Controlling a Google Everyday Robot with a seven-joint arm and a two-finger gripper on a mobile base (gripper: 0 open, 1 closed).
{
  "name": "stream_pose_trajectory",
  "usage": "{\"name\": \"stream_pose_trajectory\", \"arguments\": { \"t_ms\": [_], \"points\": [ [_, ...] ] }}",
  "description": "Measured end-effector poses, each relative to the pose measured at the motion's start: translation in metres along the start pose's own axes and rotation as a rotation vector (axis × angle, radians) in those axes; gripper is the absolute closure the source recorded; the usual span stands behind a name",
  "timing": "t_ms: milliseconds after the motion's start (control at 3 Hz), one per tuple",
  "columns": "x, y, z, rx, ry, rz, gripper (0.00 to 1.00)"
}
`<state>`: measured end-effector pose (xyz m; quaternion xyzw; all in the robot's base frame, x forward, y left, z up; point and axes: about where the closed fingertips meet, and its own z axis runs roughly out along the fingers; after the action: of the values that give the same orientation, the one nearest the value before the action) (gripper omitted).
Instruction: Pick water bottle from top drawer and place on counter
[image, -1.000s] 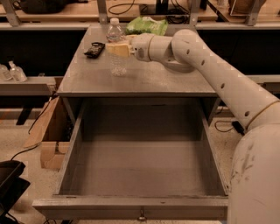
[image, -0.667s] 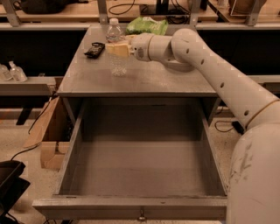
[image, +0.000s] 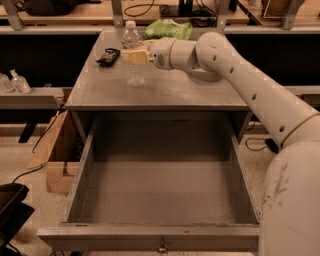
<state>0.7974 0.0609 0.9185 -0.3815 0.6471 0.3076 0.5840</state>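
Note:
The water bottle, clear with a white cap, stands upright on the grey counter at its back left. My gripper reaches in from the right and its pale fingers are opening around the bottle's middle, hiding the label band. The bottle's base appears to rest on the counter. The top drawer is pulled fully open below the counter and holds nothing; its small knob shows at the front centre.
A small black object lies on the counter just left of the bottle. A green bag sits at the counter's back edge. Two pump-top bottles stand on the bench at left. A cardboard box stands on the floor left of the drawer.

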Motion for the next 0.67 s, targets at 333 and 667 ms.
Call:
{"name": "stream_pose_trajectory", "arguments": {
  "t_ms": [333,667],
  "points": [
    [0.0000,0.0000,0.0000,0.000,0.000,0.000,0.23],
    [0.0000,0.0001,0.0001,0.000,0.000,0.000,0.01]
  ]
}}
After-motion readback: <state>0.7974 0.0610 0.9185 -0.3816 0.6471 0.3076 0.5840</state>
